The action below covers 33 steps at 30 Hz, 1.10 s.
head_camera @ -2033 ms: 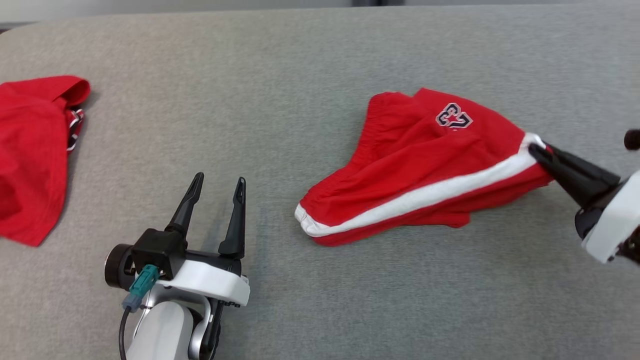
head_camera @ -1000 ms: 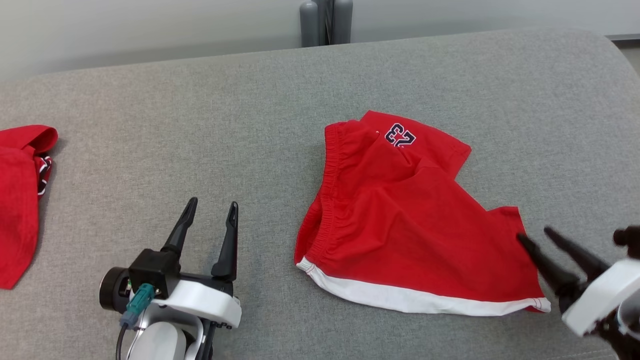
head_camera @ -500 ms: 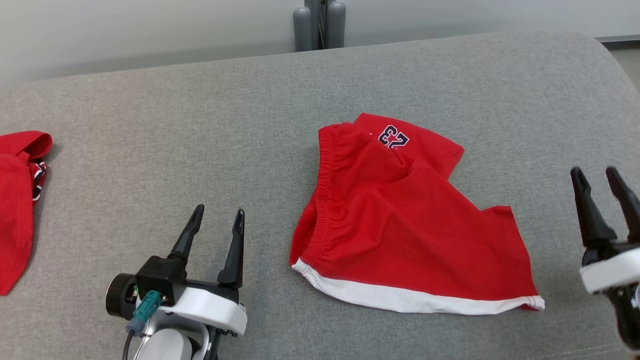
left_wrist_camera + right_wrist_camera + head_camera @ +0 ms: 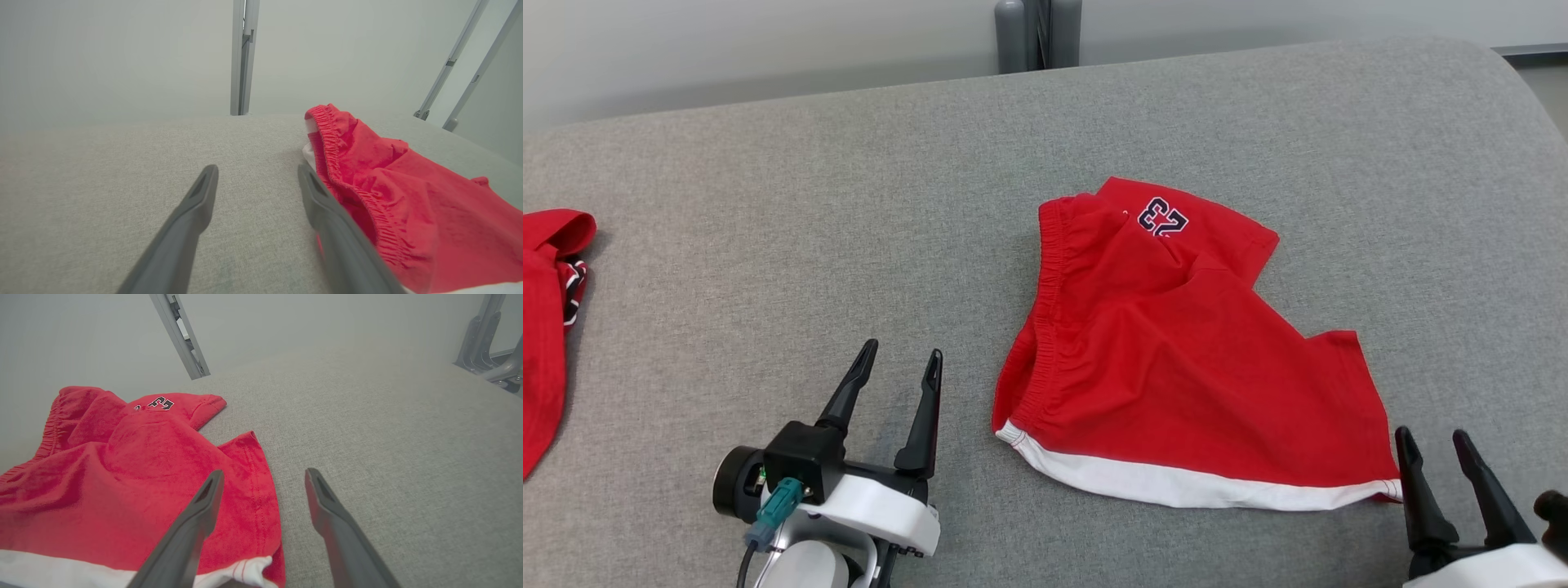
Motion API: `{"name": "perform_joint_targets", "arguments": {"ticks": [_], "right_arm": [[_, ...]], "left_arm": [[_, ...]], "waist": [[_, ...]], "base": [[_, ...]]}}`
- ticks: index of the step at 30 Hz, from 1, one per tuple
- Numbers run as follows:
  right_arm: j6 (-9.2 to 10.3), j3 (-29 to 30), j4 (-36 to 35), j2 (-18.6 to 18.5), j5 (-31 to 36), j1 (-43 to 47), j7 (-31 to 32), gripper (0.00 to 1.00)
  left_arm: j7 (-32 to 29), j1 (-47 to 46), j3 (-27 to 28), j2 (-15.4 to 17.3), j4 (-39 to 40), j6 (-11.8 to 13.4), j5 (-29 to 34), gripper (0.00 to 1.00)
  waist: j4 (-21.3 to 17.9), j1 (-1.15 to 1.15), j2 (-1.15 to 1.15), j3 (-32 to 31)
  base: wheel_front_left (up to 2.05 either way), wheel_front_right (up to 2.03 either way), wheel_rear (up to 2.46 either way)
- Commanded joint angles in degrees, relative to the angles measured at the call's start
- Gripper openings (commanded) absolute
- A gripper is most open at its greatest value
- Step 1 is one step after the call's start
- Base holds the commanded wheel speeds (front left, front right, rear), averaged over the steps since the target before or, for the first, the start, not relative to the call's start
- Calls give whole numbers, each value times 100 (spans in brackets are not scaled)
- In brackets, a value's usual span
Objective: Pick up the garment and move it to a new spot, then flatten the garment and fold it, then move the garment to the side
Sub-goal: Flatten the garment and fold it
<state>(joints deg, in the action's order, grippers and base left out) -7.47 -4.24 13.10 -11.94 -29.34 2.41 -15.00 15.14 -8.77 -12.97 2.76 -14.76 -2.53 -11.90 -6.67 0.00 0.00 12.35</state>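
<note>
The garment is a pair of red shorts with a white side stripe and a dark "23" patch, lying loosely spread at the middle right of the grey table. Its elastic waistband faces my left gripper, which stands open just left of it, touching nothing. At the lower right, my right gripper is open beside the garment's near right corner, with nothing between its fingers.
A second red garment lies at the table's far left edge. The grey padded table has a rounded far right corner. Grey metal posts stand behind the far edge.
My right gripper, shut on the garment's leg two seconds ago, has let go, swung away open, and come down to the lower right. The garment now lies spread. The head view shifted.
</note>
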Motion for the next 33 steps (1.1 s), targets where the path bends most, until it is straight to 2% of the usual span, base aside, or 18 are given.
{"name": "perform_joint_targets", "arguments": {"ticks": [1,14,21,33], "right_arm": [[-5,-22,32,-52,-20,72,-27,100],[-5,-895,225,-433,-675,106,284,100],[-5,-1331,90,-663,-904,60,364,100],[-5,-1326,141,-806,-1010,34,224,100]], "left_arm": [[-1,-49,8,23,-5,-34,12,100],[-1,-79,29,24,-18,-28,40,100],[-1,-121,52,23,-26,-10,67,100],[-1,-101,59,24,-65,-26,93,100]], "waist": [[3,0,0,-2],[-16,0,0,54],[2,0,0,125],[8,0,0,113]], "base": [[0,0,0],[0,0,0],[0,0,0],[0,0,0]]}}
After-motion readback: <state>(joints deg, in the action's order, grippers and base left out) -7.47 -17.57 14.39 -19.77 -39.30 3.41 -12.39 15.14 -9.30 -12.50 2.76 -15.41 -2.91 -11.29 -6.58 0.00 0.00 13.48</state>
